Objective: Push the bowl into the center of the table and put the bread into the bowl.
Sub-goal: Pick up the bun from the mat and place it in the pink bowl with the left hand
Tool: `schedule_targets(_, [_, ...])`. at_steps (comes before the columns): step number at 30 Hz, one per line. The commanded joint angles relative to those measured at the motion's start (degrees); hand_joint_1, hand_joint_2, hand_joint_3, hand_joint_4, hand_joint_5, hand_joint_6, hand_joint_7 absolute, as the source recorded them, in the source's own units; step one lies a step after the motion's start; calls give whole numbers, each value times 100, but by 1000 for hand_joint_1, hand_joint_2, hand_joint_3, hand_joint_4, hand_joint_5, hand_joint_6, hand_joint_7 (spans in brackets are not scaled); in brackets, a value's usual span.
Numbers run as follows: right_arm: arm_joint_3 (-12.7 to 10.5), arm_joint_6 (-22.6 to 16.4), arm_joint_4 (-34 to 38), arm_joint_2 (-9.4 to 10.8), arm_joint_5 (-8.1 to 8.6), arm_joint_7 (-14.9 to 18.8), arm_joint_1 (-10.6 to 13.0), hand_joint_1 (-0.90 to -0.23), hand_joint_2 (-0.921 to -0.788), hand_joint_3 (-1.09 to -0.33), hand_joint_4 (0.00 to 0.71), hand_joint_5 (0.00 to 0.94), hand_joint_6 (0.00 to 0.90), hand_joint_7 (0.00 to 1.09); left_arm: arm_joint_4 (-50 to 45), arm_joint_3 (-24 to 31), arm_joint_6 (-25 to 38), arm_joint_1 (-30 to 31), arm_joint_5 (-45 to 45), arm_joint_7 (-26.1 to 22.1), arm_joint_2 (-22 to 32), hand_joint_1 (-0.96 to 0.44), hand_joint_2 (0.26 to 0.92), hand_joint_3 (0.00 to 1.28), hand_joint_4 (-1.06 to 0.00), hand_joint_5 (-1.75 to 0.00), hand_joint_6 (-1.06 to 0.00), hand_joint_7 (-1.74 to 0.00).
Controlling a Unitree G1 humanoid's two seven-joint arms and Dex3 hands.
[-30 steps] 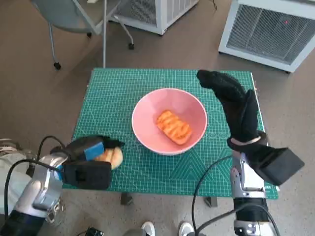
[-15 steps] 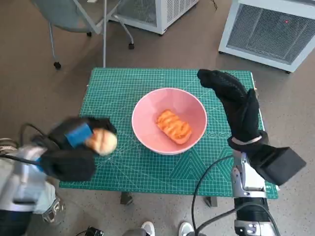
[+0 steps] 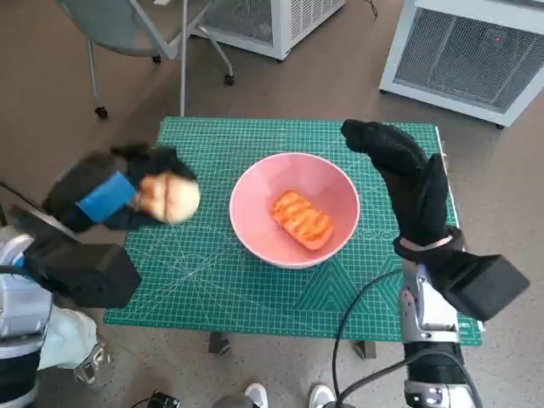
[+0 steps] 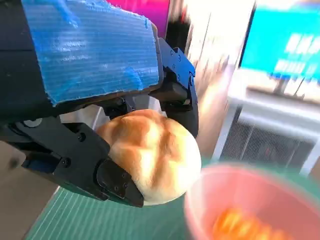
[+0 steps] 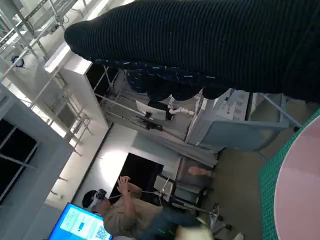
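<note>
Left robot hand (image 3: pixel 119 191): grips the round bread roll (image 3: pixel 170 198), raised over the table's (image 3: pixel 212 280) left edge, just left of the bowl.
Bowl (image 3: pixel 255 223): pink, mid-table, holding an orange ridged pastry (image 3: pixel 302 219).
Right robot hand (image 3: pixel 408 174): gloved, holds nothing, fingers extended beside the bowl's right rim (touching or not, cannot tell).
Left wrist view: roll (image 4: pixel 150 155) wedged between black fingers (image 4: pixel 182 97).
Right wrist view: a person (image 5: pixel 127 212) near a blue screen (image 5: pixel 80 225); its writing is unreadable.

We see the bowl (image 3: pixel 295 209) mid-table (image 3: pixel 212 289) with a pastry (image 3: pixel 302 219) in it, the left hand (image 3: pixel 119 191) holding a bun (image 3: pixel 170 198) to its left, the right hand (image 3: pixel 406 174) to its right.
</note>
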Motion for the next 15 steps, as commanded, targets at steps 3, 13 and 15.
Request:
schedule_targets(3, [-7, 24, 52, 34, -19, 14, 119, -683, -921, -752, 178, 0, -1, 544, -93, -487, 236, -640, 306, 183, -469, 0, 919, 111, -664, -1261, -565, -1166])
schedule_targets(13, [-20, -40, 86, 50, -19, 10, 165, -673, -921, -759, 178, 0, -1, 545, 603, -1527, 450, -1651, 638, -210, -1145, 0, 920, 69, -714, -1232, -616, -1083])
schedule_targets(15, [-18, -41, 61, 51, -23, 3, 189, -672, -921, -760, 178, 1, -1, 544, 814, -1729, 469, -1803, 674, -284, -1312, 1, 920, 61, -723, -1220, -625, -1076])
